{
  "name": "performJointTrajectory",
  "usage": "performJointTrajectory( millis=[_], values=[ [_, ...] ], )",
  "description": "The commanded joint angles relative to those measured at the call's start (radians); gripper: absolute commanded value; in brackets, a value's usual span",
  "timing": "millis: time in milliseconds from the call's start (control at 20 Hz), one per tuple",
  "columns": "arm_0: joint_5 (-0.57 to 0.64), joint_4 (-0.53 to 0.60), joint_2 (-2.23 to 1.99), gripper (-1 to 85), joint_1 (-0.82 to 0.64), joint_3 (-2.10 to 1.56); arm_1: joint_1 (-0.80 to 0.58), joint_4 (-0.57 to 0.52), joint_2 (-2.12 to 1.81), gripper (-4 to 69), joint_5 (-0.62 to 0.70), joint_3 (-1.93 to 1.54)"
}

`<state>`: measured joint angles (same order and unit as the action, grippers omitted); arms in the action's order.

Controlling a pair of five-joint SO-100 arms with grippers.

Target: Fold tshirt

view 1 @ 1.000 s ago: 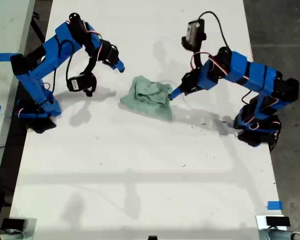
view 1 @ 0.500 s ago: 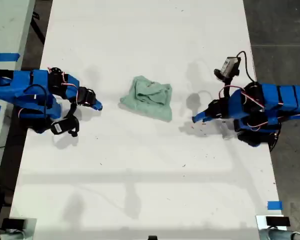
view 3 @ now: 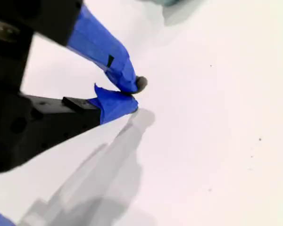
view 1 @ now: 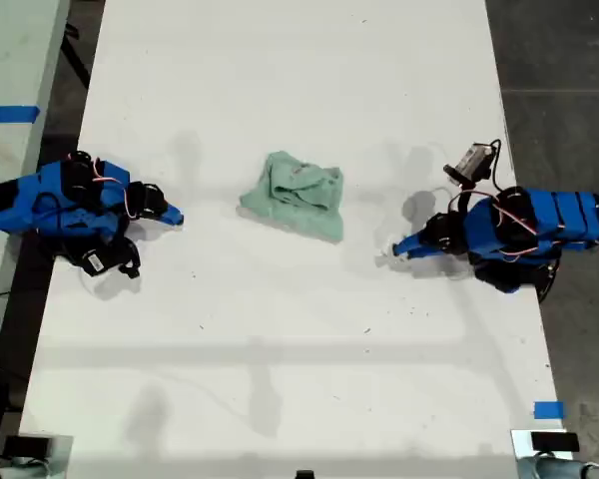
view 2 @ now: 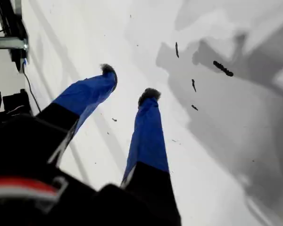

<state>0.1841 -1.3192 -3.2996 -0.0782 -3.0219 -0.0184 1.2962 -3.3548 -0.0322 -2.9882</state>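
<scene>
- Pale mint-green, wrinkly cloth tshirt (view 1: 299, 195): bunched into a compact, roughly folded bundle on the white tabletop (view 1: 280, 349), about midway between the two arms and a little toward the exterior view's top.
- Untouched by either arm; bare white surface on both sides of the bundle.
- Blue-and-black arm at the exterior view's left (view 1: 70, 205): lying low over the table edge, its tip pointing toward the tshirt, well apart from it.
- Blue-and-black arm at the exterior view's right (view 1: 519, 230): also folded low, tip aimed toward the tshirt, well apart from it, a small camera unit raised above its wrist.
- Cannot tell from the wrist views which of these arms is first and which second.
- My first gripper (view 2: 129, 82): blue fingers with dark tips, spread apart, nothing between them, just above the white surface near a few dark specks (view 2: 221, 68).
- My second gripper (view 3: 134, 95): blue fingertips pressed together, nothing held, hovering above the bare tabletop with its shadow just beneath.
- Small strip of blue tape (view 1: 547, 409) on the table near the exterior view's lower right corner.
</scene>
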Motion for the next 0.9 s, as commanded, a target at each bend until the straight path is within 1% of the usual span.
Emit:
performJointTrajectory(
  millis=[0,50,100,150,200,350,550,850],
  values=[
    [-0.006,-0.091,-0.029,3.2,0.025,0.003,-0.04,-0.02,-0.011,11.7,0.02,0.005],
    [-0.006,-0.092,-0.029,6.0,0.074,0.005,-0.048,-0.02,-0.011,11.7,0.138,0.005],
    [-0.006,-0.092,-0.029,6.3,0.129,0.005,-0.049,-0.02,-0.011,11.7,0.328,0.005],
    [-0.006,-0.092,-0.029,6.3,0.181,0.005,-0.049,-0.025,-0.011,11.7,0.552,0.003],
    [-0.006,-0.092,-0.029,6.3,0.229,0.005,-0.048,-0.031,-0.012,11.1,0.664,0.0],
    [-0.006,-0.092,-0.029,6.3,0.345,0.005,-0.041,-0.029,-0.012,10.8,0.649,0.0],
    [-0.006,-0.092,-0.029,6.3,0.445,0.005,-0.041,-0.029,-0.012,10.6,0.649,0.0],
    [-0.006,-0.092,-0.029,6.3,0.485,0.005,-0.041,-0.029,-0.012,10.4,0.649,0.0]
  ],
)
